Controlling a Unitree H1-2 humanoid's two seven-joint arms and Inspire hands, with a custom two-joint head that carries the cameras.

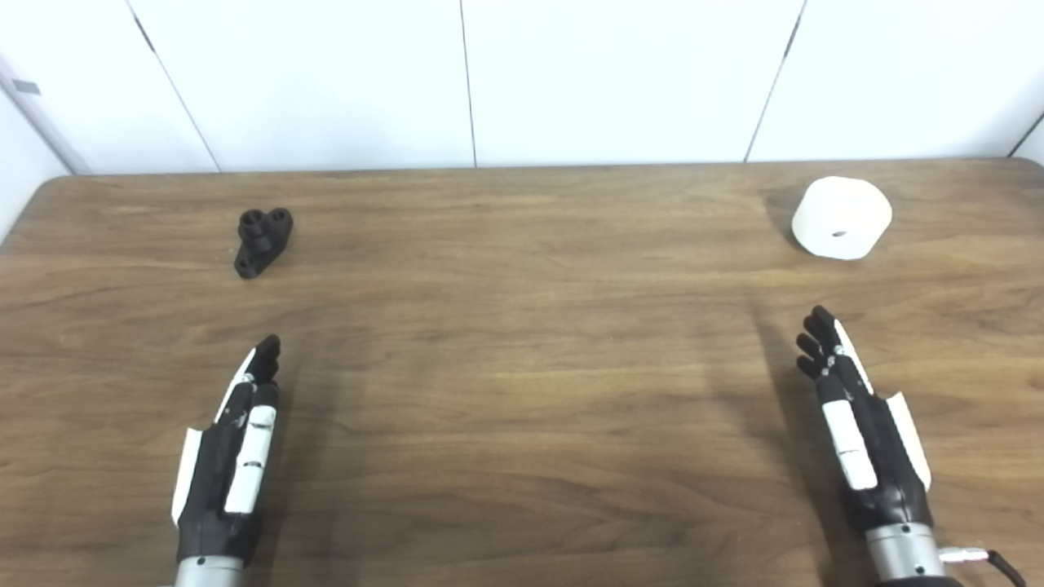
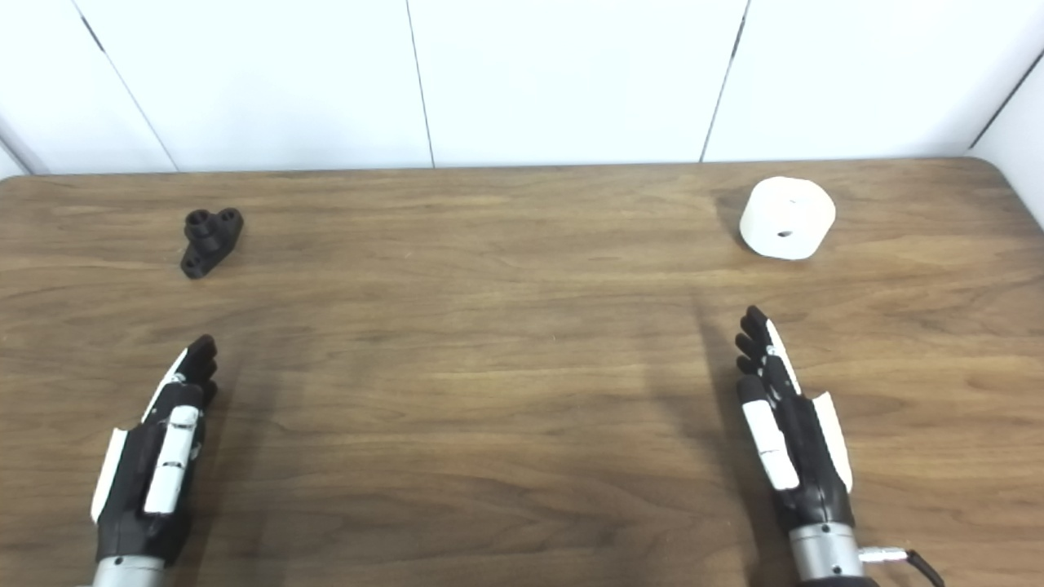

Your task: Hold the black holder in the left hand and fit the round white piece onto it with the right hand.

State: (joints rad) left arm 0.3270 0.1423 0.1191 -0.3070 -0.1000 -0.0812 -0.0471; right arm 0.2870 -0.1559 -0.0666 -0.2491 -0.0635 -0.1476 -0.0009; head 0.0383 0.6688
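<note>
Hovering empty over the table (image 1: 522,367), left hand (image 1: 228,456) and right hand (image 1: 860,432), fingers extended, holding nothing.

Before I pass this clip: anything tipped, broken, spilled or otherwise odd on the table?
Nothing stands out. The black holder lies far left and the round white piece far right on the wooden table, both intact and well apart. The left hand and right hand are open and hold nothing.
</note>
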